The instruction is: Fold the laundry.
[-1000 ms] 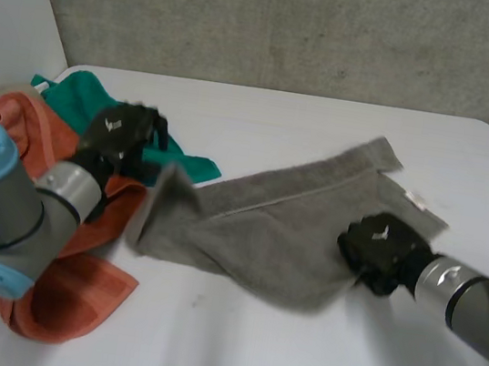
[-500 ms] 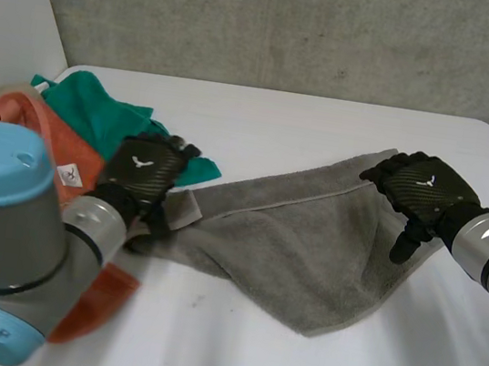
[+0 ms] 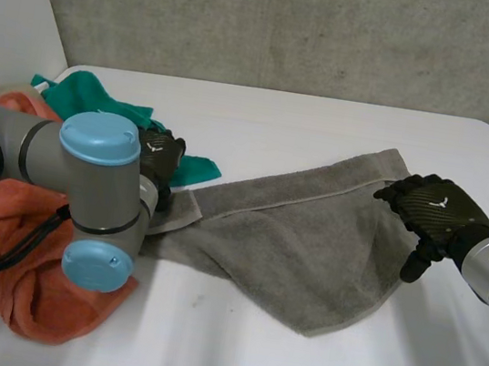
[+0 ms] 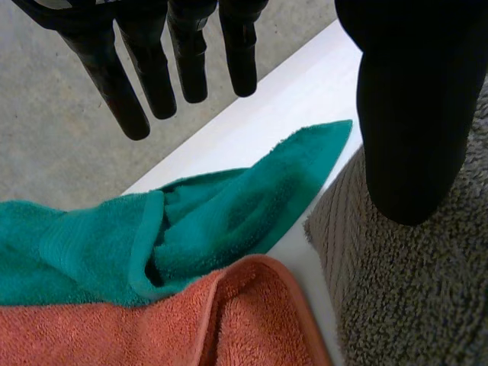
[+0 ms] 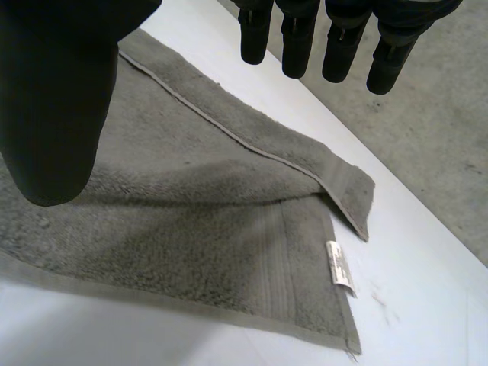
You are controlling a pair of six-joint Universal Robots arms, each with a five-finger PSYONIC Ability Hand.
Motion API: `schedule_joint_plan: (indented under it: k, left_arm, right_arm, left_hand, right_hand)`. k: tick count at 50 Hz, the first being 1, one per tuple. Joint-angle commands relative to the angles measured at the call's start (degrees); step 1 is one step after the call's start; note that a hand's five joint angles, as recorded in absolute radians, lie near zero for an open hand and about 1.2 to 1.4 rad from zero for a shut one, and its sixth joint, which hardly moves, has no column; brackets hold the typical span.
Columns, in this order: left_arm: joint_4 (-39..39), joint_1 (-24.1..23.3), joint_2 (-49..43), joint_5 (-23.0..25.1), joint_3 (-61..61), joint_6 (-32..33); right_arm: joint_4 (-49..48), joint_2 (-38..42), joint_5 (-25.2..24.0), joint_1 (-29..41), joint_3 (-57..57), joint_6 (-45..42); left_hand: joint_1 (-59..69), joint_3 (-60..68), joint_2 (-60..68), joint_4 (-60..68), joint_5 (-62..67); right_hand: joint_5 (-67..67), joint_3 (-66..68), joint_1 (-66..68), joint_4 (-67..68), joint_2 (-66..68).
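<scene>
The grey towel point(image 3: 290, 245) is lying unfolded on the white table point(image 3: 327, 122), its long axis running from about 8 o'clock to 2 o'clock in the head view. One hand is standing at each end. The left hand point(image 3: 158, 156) is sitting at the 8 o'clock end, just beside the teal cloth point(image 3: 82, 99) and the orange cloth point(image 3: 8, 221), which are lying in a heap at 9 o'clock. Its own wrist view is showing straight fingers point(image 4: 152, 69) spread well away from the thumb, with nothing between them. The thumb is hanging over the towel's near edge, and contact cannot be confirmed. The right hand point(image 3: 429, 211) is hovering at the 2 o'clock end with its fingers likewise straight and nothing in its grasp. Beneath its fingertips the towel's corner is lying turned over on itself, with the label point(image 5: 341, 267) just beside that fold. In my judgement the coming move is turning on this alignment. Each hand is nearest its own end of the long axis, so neither arm is needing to cross. The turned-over corner is likely needing flattening before any fold.
</scene>
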Motion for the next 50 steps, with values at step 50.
schedule_joint_plan:
  k: [50]
  left_arm:
    - [-2.04, 2.88, 1.14, 4.28, 1.94, -5.41]
  right_arm:
    - [-3.24, 4.11, -0.73, -2.91, -3.85, 1.31]
  left_hand:
    - [59.26, 59.58, 59.57, 59.35, 59.21]
  right_hand:
    - [-2.99, -3.22, -4.32, -3.65, -3.63]
